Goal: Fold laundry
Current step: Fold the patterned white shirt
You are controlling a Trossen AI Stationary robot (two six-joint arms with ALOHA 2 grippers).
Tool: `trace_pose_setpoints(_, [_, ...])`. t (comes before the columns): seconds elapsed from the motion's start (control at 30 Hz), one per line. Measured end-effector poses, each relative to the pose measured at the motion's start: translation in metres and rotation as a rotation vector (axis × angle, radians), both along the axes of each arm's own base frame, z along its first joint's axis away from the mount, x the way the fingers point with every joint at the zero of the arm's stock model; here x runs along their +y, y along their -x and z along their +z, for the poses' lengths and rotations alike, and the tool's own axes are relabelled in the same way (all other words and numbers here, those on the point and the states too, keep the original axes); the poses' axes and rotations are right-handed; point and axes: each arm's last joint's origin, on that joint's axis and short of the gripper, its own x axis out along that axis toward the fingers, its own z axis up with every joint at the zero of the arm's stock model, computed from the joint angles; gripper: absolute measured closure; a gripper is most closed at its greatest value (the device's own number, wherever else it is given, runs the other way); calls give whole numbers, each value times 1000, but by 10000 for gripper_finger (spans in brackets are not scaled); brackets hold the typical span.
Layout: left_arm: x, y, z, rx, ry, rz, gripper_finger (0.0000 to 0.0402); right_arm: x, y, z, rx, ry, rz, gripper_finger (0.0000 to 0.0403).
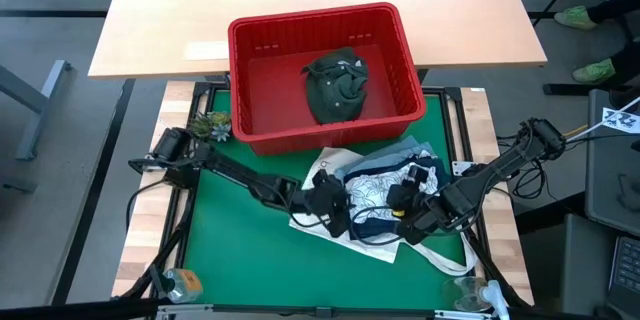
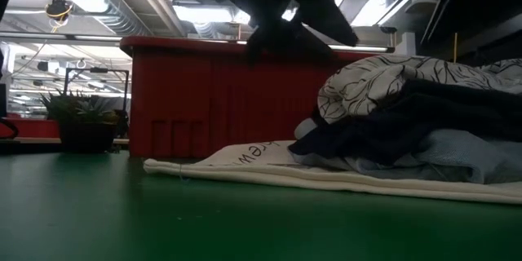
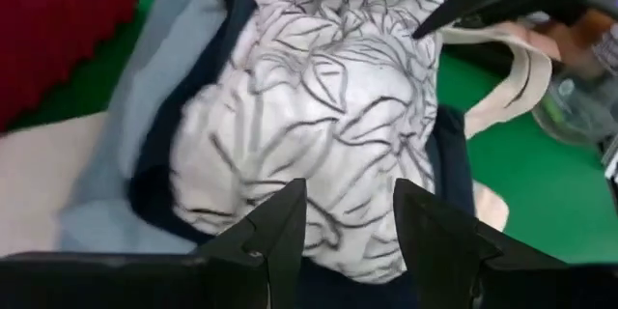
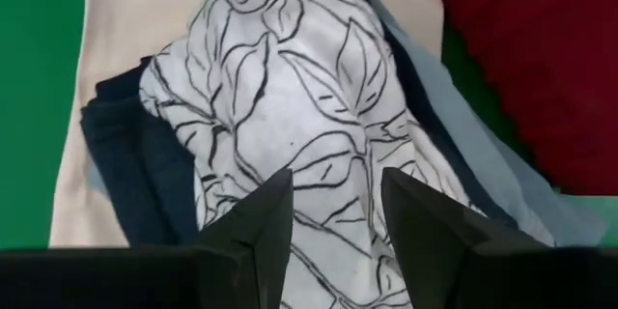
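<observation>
Green matting point(image 1: 230, 250) covers the table, with a red slotted basket point(image 1: 395, 55) at its far edge holding a crumpled olive garment point(image 1: 335, 85). Near the middle, the leaf-print garment point(image 1: 375, 188) tops a soft heap of navy point(image 1: 375, 222) and denim point(image 1: 400, 150) on a cream tote bag point(image 1: 330, 230). Left gripper point(image 1: 335, 212) and right gripper point(image 1: 412, 215) flank it, fingers apart, holding nothing. Risk: pinching deep could snag the navy layer too and drag the whole pile.

The cream bag point(image 2: 245, 160) under the clothes is showing some dark letters in the low view, but they are too cut off to read.
</observation>
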Motion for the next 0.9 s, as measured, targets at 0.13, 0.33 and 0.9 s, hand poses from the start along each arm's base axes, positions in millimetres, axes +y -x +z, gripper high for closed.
trace_pose_setpoints(0.13, [-14, -5, -14, -32, 21, -16, 250, 0, 1, -1, 32, -25, 13, 244])
trace_pose_setpoints(0.33, [-27, -9, -35, -18, 18, -41, 250, 0, 3, -2, 62, -37, 24, 244])
trace_pose_setpoints(0.9, [-30, -6, -30, -67, -146, 102, 250, 21, -18, 4, -117, -123, 206, 244])
